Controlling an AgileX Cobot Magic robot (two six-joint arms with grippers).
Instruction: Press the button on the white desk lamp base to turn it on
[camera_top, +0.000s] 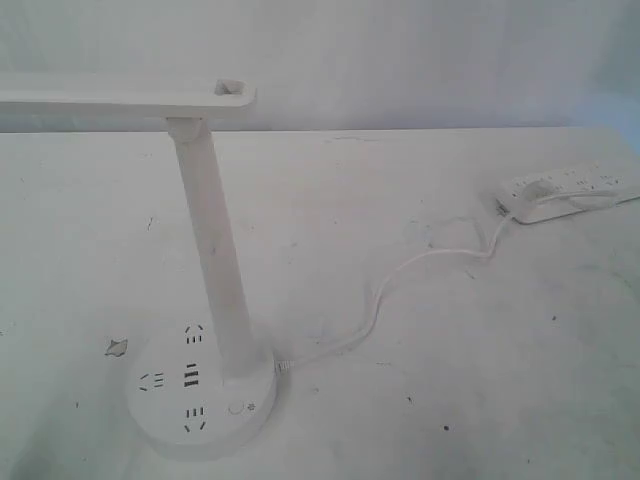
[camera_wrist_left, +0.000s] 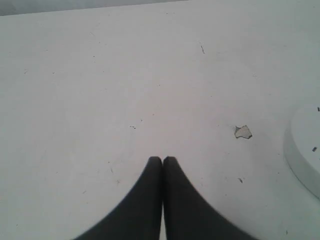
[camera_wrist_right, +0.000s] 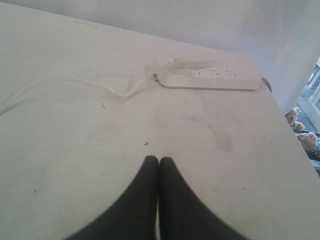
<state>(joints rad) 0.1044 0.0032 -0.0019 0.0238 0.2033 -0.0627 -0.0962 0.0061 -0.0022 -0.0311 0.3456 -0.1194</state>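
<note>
White, scuffed tabletop (camera_top: 470, 340) fills every view, with a pale wall behind it. In the exterior view, the white desk lamp base (camera_top: 160, 428) sits near the front left of the table. It is a round disc with three groups of dark socket slots and two dark USB ports on top. A slim white post (camera_top: 215, 270) rises from the disc's right side, leaning slightly left, and carries a long flat lamp head (camera_top: 120, 96) that runs off the left edge. The button (camera_top: 236, 408) is a tiny round outline on the disc just in front of the post, with a small sun-like mark beside it.

A white cord (camera_top: 400, 285) leaves the disc's right side and curves to a power strip (camera_top: 570, 190) at the far right. A small chipped patch (camera_top: 117, 347) marks the table just left of the disc.

Neither arm shows in the exterior view. In the left wrist view, the left gripper (camera_wrist_left: 162, 161) hangs over bare table with its dark fingertips pressed together, holding nothing; the disc's edge shows to one side. The right gripper (camera_wrist_right: 158, 160) is likewise closed and empty, with the power strip beyond it.
</note>
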